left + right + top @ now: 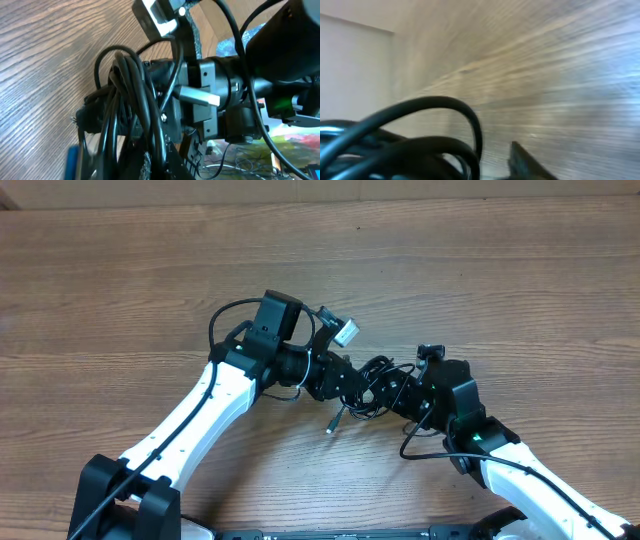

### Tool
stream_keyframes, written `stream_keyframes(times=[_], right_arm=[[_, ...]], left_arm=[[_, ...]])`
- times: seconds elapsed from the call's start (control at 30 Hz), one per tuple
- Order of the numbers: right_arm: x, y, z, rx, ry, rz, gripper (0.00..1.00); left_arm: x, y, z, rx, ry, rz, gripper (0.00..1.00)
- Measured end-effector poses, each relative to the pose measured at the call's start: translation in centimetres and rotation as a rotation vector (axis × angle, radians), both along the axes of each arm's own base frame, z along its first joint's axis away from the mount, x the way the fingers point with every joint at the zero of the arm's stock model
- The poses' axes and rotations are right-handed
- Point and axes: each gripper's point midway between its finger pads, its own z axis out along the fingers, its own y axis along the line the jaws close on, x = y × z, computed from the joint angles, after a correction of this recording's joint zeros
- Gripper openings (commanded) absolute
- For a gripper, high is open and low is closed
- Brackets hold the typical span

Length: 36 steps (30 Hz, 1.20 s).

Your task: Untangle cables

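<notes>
Cables (pixel 372 385) knotted in a clump directly between left gripper (pixel 348 380) and right gripper (pixel 402 396) — both seemingly touching it, neither clearly nearer; the clump's long axis runs across the line joining them. Cords hide both sets of jaws — left shut, right partly open, but hold cannot be told.

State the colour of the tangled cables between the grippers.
The cables are black; the left wrist view shows them best.

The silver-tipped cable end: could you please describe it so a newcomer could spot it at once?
On the wooden table, find the black tangle of cables at the centre. From its lower left one thin strand drops to the silver-tipped cable end, alone on bare wood, slimmer than the white block on the left gripper above the tangle.
</notes>
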Motion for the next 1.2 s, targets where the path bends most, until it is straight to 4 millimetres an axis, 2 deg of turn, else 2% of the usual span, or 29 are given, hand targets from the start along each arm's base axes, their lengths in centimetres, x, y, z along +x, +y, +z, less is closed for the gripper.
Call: stream_keyframes(times=[0.1,0.27,0.4,0.57,0.63,0.7,0.8,0.83,0.93,0.97,1.0,1.1,1.2], right_arm=[[-0.6,-0.7,-1.2,-0.042,0.055,-0.019,0.46],[-1.3,-2.1,-2.8,-0.124,0.128,-0.068,0.52],[-0.9,-2.6,-2.6,-0.145,0.122,-0.093,0.68],[-0.9,-2.5,-2.5,-0.144,0.119,-0.092,0.79],[-1.1,-2.2,-2.4,-0.129,0.121,-0.075,0.83],[-1.2,-1.7,-2.2,-0.105,0.118,-0.046,0.94],[-1.7,-0.6,-1.7,-0.062,0.107,0.021,0.99],[-2.0,-0.2,-1.5,-0.045,0.107,0.050,1.00],[-2.7,0.6,-1.2,-0.011,0.119,0.102,1.00],[-2.9,0.8,-1.1,-0.005,0.121,0.112,1.00],[-3.0,0.9,-1.1,0.001,0.125,0.121,1.00],[-3.3,1.1,-1.0,0.009,0.131,0.138,1.00],[-3.4,1.1,-1.0,0.012,0.132,0.146,1.00]], left_arm=[[0.8,0.4,-0.3,0.025,0.036,0.058,0.04],[3.2,2.1,-0.5,0.035,0.120,0.195,0.04],[4.6,3.7,-0.1,0.000,0.187,0.272,0.04],[5.4,4.7,-0.3,0.012,0.265,0.353,0.04],[5.6,5.1,-0.9,0.043,0.306,0.400,0.04],[5.9,5.7,-1.8,0.088,0.342,0.463,0.04],[6.1,6.7,-3.1,0.163,0.405,0.566,0.06],[6.2,7.2,-3.6,0.192,0.432,0.607,0.20],[6.0,8.6,-5.2,0.281,0.508,0.727,0.54],[5.8,9.0,-5.7,0.312,0.532,0.763,0.59],[5.7,9.6,-6.2,0.344,0.556,0.805,0.69],[5.8,10.6,-6.9,0.393,0.567,0.879,0.84],[5.8,11.7,-7.5,0.446,0.575,0.940,0.85]])
